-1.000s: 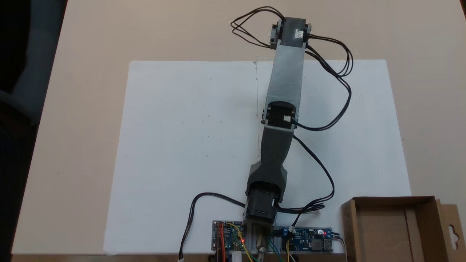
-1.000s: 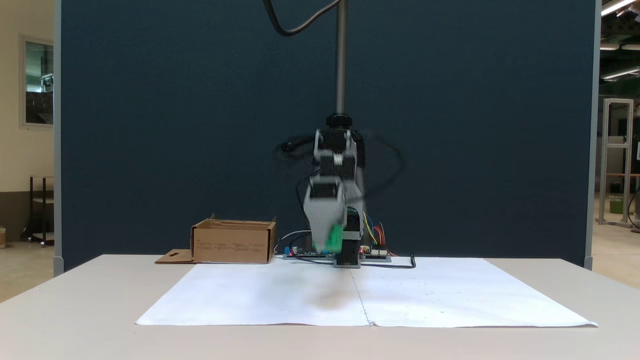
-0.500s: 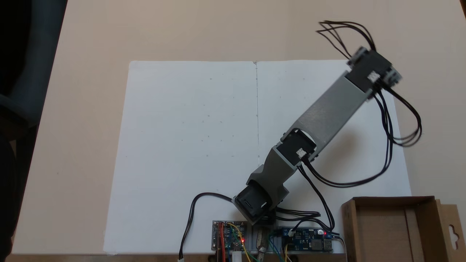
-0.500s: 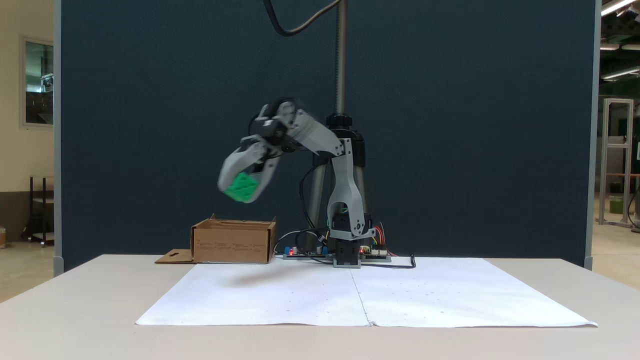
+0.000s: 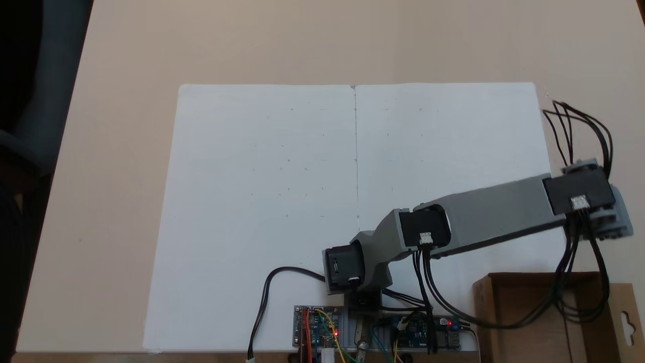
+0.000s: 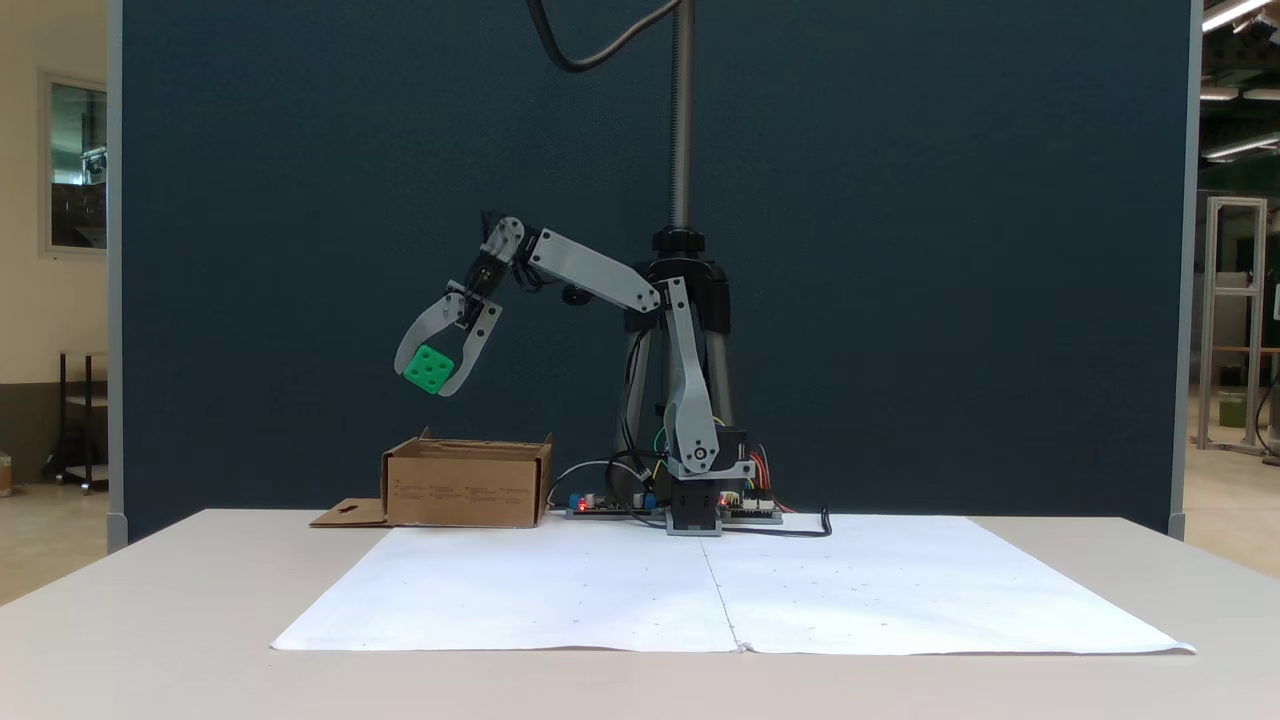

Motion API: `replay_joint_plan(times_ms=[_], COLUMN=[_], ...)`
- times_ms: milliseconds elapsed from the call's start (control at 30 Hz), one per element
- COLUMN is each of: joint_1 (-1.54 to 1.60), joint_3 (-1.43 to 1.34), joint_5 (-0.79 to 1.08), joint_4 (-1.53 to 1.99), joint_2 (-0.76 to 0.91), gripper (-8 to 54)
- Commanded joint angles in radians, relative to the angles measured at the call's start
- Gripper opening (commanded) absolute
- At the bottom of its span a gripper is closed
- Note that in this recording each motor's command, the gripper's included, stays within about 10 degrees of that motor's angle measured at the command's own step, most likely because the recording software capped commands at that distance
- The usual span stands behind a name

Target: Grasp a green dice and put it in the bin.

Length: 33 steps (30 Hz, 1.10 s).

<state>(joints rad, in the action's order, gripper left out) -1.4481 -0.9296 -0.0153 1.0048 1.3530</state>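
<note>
The green dice [image 6: 430,368] is a small bright cube held high in the air, clamped between the two grey fingers of my gripper [image 6: 432,378]. It hangs in front of the bin [image 6: 466,485], a low brown cardboard box with a side flap lying flat on the table. From above, the bin [image 5: 524,322] sits at the bottom right. There my arm [image 5: 484,214] stretches right with its wrist motor [image 5: 587,199] just beyond the bin's far wall, and the fingers and the dice outside the picture.
White paper sheets [image 5: 302,201] cover the middle of the beige table [image 5: 302,40]. Circuit boards with coloured wires [image 5: 322,330] lie beside the arm's base [image 5: 352,272]. Black cables [image 5: 584,287] hang over the bin. A dark partition [image 6: 900,250] stands behind.
The arm has swung from the middle of the paper toward the bin, carrying the dice. The dice went from low over the paper to higher up in front of the bin.
</note>
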Motion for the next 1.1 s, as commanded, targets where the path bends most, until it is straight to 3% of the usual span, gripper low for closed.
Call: replay_joint_plan(times_ms=[0, 333, 700, 733, 767, 867, 1067], joint_1=[-0.077, -0.296, -0.325, -0.324, -0.324, -0.321, -0.31], joint_3=[0.06, -0.173, -0.25, -0.273, -0.296, -0.31, -0.308], joint_5=[0.123, 0.382, 0.402, 0.402, 0.4, 0.396, 0.391], joint_4=[0.037, 0.002, -0.098, -0.1, -0.098, -0.098, -0.1], joint_2=[0.009, -0.052, -0.086, -0.084, -0.08, -0.08, -0.052], gripper=[12.1, 12.1, 12.9, 24.8, 32.6, 41.4, 41.7])
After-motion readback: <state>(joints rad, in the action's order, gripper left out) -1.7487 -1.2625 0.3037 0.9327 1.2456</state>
